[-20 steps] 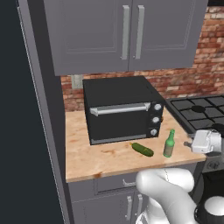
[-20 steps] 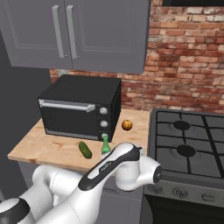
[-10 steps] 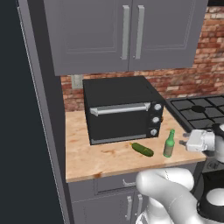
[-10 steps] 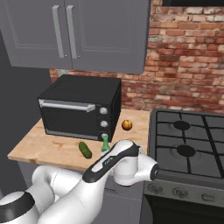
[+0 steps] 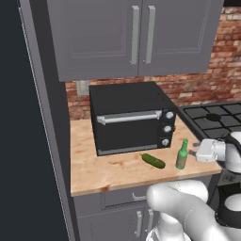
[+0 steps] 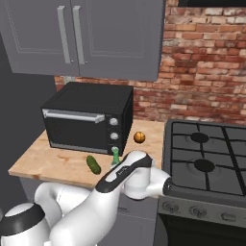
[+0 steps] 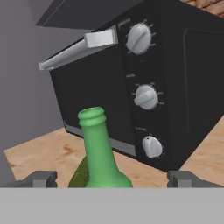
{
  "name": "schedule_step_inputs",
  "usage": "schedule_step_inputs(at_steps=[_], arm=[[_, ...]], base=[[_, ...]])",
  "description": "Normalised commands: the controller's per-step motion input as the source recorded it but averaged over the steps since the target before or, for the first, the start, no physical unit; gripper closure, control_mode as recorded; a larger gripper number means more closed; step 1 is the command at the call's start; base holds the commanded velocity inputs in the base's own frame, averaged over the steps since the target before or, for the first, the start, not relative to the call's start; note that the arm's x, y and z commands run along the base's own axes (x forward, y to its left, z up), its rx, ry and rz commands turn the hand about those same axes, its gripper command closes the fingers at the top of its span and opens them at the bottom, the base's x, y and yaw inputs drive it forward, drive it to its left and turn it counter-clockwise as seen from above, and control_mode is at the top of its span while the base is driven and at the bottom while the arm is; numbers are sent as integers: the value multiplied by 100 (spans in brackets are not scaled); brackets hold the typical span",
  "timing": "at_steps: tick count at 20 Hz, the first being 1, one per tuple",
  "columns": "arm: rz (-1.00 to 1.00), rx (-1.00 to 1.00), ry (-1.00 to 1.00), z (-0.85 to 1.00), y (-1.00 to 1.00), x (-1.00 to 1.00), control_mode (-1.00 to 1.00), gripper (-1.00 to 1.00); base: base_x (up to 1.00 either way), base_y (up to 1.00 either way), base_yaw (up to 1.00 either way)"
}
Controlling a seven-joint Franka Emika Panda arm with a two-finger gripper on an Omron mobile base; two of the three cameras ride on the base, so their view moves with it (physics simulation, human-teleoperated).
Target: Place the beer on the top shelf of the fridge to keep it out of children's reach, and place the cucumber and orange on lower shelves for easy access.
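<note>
open gripper lined up on the beer bottle at the counter's front edge — nothing held

fridge [image 5: 28, 141] is the dark slab along the left side, door closed; grey wall cabinets [image 5: 136, 35] hang over a wooden counter [image 5: 89, 164] with a black countertop oven [image 5: 129, 117] on it and a gas stove [image 6: 206, 158] just beside the counter. white arm [image 6: 115, 187] reaches in low, gripper [image 7: 111, 178] spread wide with a finger [image 7: 43, 178] on either side of the beer [image 5: 182, 154], not touching it — the bottle stands upright near the oven's knob corner. cucumber [image 5: 153, 160] lies flat in front of the oven door, just beside the beer. orange [image 6: 139, 137] sits behind them by the oven's side, near the brick wall.
</note>
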Motion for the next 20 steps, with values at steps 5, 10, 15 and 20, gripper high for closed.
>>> schedule_step_inputs(at_steps=[5,10,15,20], arm=[[0,0,0,-5,11,4,-100,-100],[0,0,0,0,19,0,-100,-100],[0,0,0,0,22,0,-100,-100],[0,0,0,0,22,1,-100,-100]], base=[[0,0,0],[0,0,0],[0,0,0],[0,0,0]])
